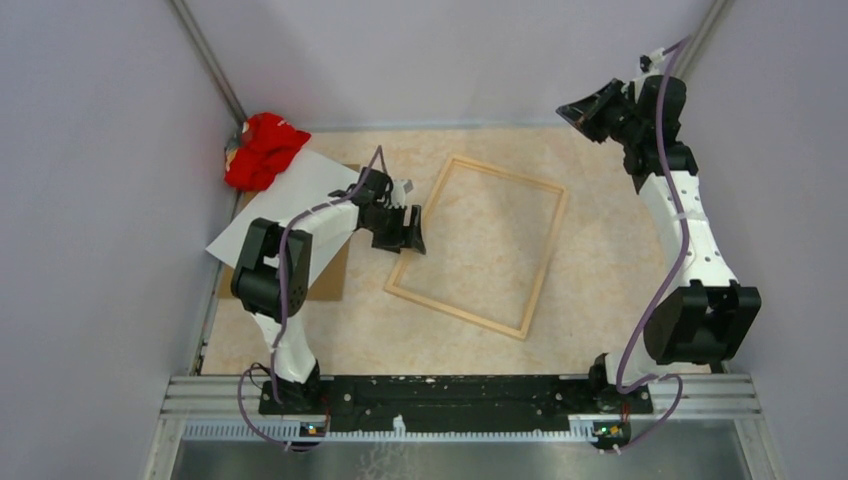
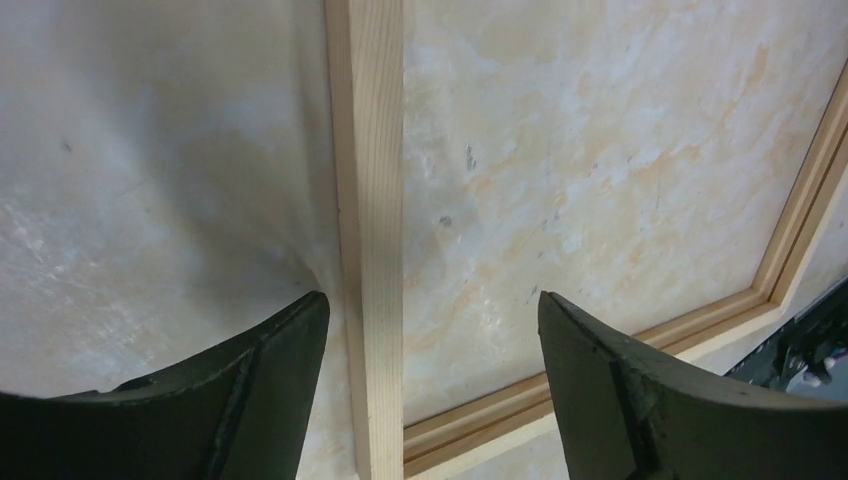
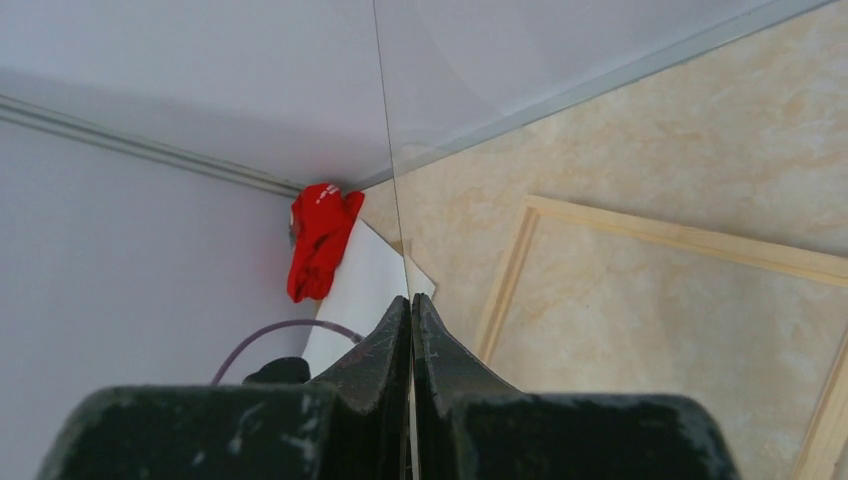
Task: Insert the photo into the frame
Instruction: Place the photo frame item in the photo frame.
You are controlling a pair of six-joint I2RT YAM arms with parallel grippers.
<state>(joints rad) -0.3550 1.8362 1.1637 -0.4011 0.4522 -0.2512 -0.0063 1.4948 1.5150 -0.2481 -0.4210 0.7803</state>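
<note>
The left pincer point(image 2: 432, 300) is held open over the frame point(image 2: 370, 150), 9 o'clock side; if shut crooked, the frame could be pushed away.

Looks like a robotics lab, more exactly a small test cell. Closed in on three sides by plain lilac-grey panel walls point(image 1: 90, 200), joined at the corners by metal strips point(image 1: 207, 55). Floored with a table top point(image 1: 600, 180) in beige marble pattern, clearly a working surface and not furniture of a home. Fitted at the near edge with an aluminium rail point(image 1: 210, 395) and a black mounting plate point(image 1: 450, 390), carrying the left arm point(image 1: 300, 235) and the right arm point(image 1: 690, 225), each trailed by a loose purple cable point(image 1: 662, 110).
</note>
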